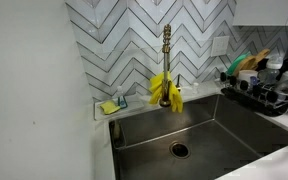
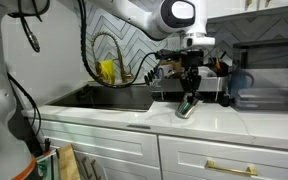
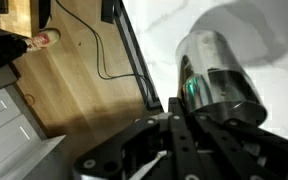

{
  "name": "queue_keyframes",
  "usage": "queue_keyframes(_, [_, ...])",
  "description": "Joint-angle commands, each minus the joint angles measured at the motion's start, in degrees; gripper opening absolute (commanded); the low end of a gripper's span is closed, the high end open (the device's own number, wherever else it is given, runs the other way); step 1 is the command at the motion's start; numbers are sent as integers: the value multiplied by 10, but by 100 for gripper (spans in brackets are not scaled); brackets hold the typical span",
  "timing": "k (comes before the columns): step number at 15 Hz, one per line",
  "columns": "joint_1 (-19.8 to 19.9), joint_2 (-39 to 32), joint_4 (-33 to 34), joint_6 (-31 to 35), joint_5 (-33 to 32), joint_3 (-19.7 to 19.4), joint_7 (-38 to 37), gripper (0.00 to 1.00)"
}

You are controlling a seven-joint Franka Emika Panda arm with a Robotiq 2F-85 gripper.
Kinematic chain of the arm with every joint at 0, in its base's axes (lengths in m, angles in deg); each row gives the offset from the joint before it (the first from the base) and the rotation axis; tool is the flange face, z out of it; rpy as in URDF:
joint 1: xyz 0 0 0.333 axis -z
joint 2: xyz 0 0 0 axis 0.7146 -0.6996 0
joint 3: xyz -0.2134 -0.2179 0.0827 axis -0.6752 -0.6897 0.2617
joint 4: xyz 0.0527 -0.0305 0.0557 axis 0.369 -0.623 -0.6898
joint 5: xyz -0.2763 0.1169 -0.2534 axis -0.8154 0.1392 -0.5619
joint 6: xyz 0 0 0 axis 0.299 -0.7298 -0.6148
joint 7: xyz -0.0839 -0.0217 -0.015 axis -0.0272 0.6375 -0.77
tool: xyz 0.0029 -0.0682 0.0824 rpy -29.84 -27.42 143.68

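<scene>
Wrist view: claw [image 3: 179, 125], jaws drawn together, with a glossy metallic cylinder [image 3: 219, 80] just beyond at 1 o'clock; the jaws grip its rim. In an exterior view the white arm [image 2: 134, 15] arches over with its wrist vertical. The cylinder [image 2: 187, 108] is tilted on the smooth white countertop [image 2: 224, 122], at 3 o'clock from the sink [image 2: 114, 97].

Bare counter [image 2: 224, 120] around claw [image 2: 188, 100]; dish rack [image 2: 166, 88] (close behind) blocks.

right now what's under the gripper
A shiny silver cylindrical container with a green patch is held tilted by its rim at the white countertop, right below the gripper. The shut gripper covers part of it and is closed on its rim.
</scene>
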State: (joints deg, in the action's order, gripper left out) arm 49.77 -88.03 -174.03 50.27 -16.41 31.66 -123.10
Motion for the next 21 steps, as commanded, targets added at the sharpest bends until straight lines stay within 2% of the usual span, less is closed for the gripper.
queue_keyframes(1, [-10,70,-92,59,-55,13,-56,1])
queue_keyframes(11, [-4,104,-166,121,-159,45,-135,1])
queue_keyframes(12, [-4,106,-170,128,-164,47,-140,24])
queue_keyframes(13, [-3,107,-173,133,-166,49,-144,33])
queue_keyframes(15, [-2,109,-180,143,-169,51,-151,45])
queue_keyframes(21, [-2,124,-185,173,-158,58,-140,92])
